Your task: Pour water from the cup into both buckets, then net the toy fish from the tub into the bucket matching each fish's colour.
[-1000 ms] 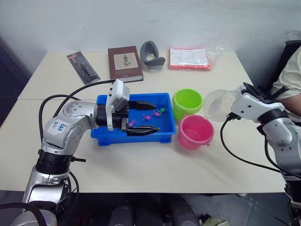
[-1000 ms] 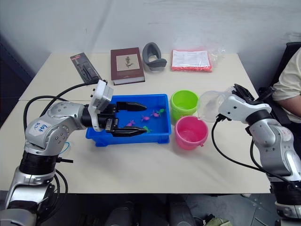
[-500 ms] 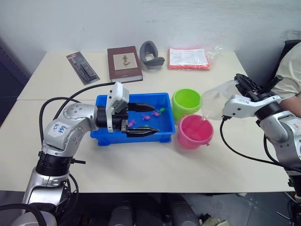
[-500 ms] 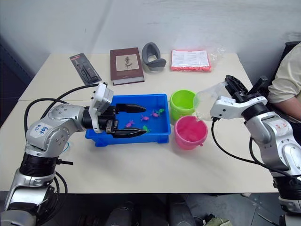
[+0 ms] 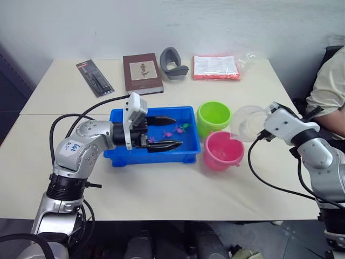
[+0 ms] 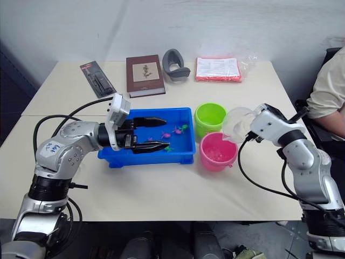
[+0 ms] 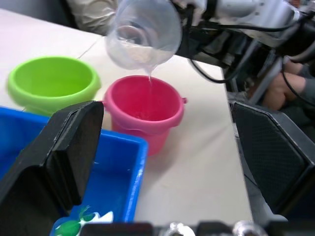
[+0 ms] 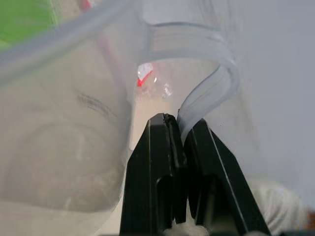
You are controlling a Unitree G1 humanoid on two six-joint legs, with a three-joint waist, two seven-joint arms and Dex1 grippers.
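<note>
On the pale worktop (image 5: 161,183), the right tool (image 8: 179,135) pinches the clear cup's (image 7: 142,34) handle and tips it, so water runs into the pink bucket (image 5: 223,150). Beside it sits the green bucket (image 5: 214,117). The left tool (image 5: 164,131) hangs open over the blue tub (image 5: 188,155) of toy fish (image 5: 179,129).

A pale beige worktop (image 5: 178,183) carries the blue tub (image 5: 186,155) near its middle, with the green bucket (image 5: 214,117) and pink bucket (image 5: 223,151) just beside it. Along the far edge lie a packaged tool (image 5: 95,77), a brown book (image 5: 143,72), a grey holder (image 5: 173,63) and a pink packet (image 5: 216,67)
</note>
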